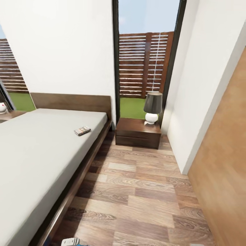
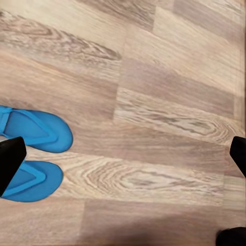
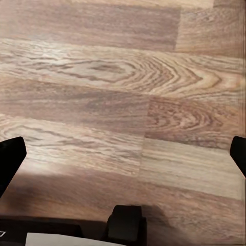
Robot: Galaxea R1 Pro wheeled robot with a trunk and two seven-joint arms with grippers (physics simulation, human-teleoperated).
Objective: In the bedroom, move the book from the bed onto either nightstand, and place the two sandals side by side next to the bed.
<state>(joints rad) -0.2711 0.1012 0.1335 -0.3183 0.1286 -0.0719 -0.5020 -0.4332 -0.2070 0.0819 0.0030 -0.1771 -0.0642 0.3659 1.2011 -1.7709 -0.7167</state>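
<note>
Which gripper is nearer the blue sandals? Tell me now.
Left. The left gripper hangs over floor right beside the blue sandals; the right gripper faces bare planks.

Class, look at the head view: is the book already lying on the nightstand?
No. The book lies on the bed's grey mattress, while the nightstand carries a lamp.

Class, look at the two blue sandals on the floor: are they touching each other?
Apart. The left wrist view shows a strip of wood floor between the upper sandal and the lower sandal.
</note>
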